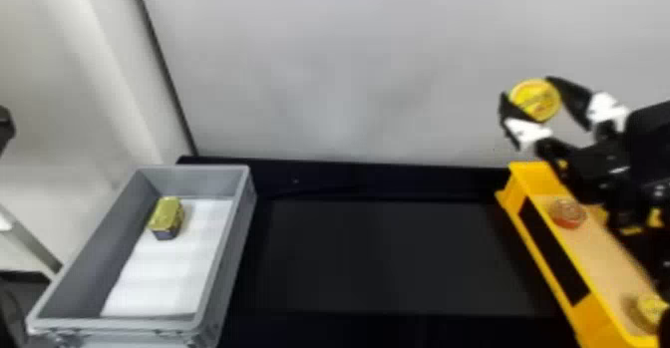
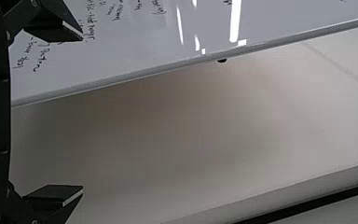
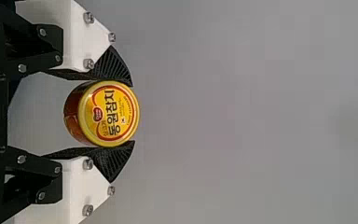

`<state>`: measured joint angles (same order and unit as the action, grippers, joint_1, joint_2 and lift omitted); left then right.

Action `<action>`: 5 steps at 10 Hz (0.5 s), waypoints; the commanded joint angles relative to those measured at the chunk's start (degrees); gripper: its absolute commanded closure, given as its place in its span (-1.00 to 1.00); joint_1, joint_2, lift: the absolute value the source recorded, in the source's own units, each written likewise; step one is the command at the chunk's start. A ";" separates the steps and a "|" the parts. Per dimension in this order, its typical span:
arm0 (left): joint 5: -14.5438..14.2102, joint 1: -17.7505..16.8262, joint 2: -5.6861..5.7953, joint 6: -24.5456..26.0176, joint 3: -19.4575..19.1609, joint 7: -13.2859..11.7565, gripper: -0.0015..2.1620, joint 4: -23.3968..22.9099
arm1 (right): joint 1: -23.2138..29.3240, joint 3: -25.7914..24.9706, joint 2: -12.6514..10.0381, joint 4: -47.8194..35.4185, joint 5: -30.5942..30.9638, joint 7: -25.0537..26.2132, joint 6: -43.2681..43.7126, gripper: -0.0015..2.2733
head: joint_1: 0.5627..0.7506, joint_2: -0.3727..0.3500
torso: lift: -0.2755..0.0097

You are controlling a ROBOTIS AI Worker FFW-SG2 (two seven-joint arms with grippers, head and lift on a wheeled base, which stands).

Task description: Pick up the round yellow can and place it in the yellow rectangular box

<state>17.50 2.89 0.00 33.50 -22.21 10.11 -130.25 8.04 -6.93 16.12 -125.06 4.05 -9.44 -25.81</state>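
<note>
In the head view my right gripper [image 1: 532,100] is up at the right, shut on the round yellow can [image 1: 536,98], above the far end of the yellow rectangular box [image 1: 536,172]. The right wrist view has the can [image 3: 109,113] held between both fingertips of my right gripper [image 3: 133,113], its yellow lid facing the camera. Inside the yellow box lie a red round can [image 1: 567,213] and, at the near end, another yellow round one [image 1: 652,308]. My left gripper [image 2: 83,112] stands open with nothing between its fingers in the left wrist view, in front of a pale wall.
A grey bin [image 1: 227,252] on the left holds a gold-topped block-shaped tin [image 1: 168,216] on a white liner. Between bin and yellow box lies a black table surface [image 1: 389,257]. A pale wall [image 1: 324,63] rises behind the table.
</note>
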 commanded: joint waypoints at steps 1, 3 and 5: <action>0.08 0.10 -0.15 0.00 -0.12 0.01 -0.88 0.00 | 0.49 -6.08 -0.13 -0.54 1.84 0.64 0.40 -0.46 | 0.39 0.07 | 0.30; -0.01 0.10 -0.15 0.00 -0.30 0.01 -0.88 -0.09 | 2.34 -10.91 -0.74 -0.19 1.84 2.49 0.31 -0.46 | 0.39 0.07 | 0.30; -0.01 0.19 -0.15 0.00 -0.48 0.01 -0.88 -0.18 | 4.89 -16.27 -2.41 0.16 -0.01 4.42 -0.92 -0.46 | 0.39 0.07 | 0.30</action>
<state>17.49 3.02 0.00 33.50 -22.56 10.11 -130.35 11.21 -19.65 14.84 -125.07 5.15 -5.72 -26.00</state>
